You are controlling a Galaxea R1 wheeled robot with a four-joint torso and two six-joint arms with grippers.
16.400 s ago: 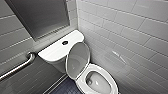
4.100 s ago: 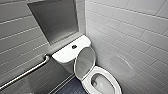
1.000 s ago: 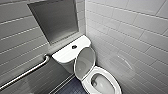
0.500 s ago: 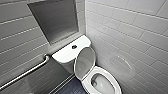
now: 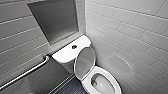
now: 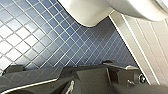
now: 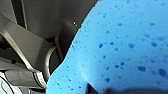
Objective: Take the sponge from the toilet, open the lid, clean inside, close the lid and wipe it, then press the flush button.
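Observation:
The white toilet (image 5: 102, 83) stands in the corner, seen from above in the head view. Its oval lid (image 5: 85, 62) is raised and leans back against the tank (image 5: 66, 53). The bowl is open, and the round flush button (image 5: 74, 46) sits on the tank top. The bright blue sponge (image 7: 125, 50) looms very close in the right wrist view, and my right gripper is shut on it. The left wrist view looks low along the floor at the toilet's white underside (image 6: 90, 12). My left gripper is open and holds nothing.
A steel grab bar (image 5: 27, 71) runs along the left tiled wall. A grey recessed niche (image 5: 55, 18) sits above the tank. A white tiled wall (image 5: 130, 42) closes in tight on the right. Dark blue mosaic floor (image 6: 37, 37) lies beside the toilet.
Nothing has moved in the last second. Since the oldest frame the head camera's view has shifted; the lid stands raised throughout.

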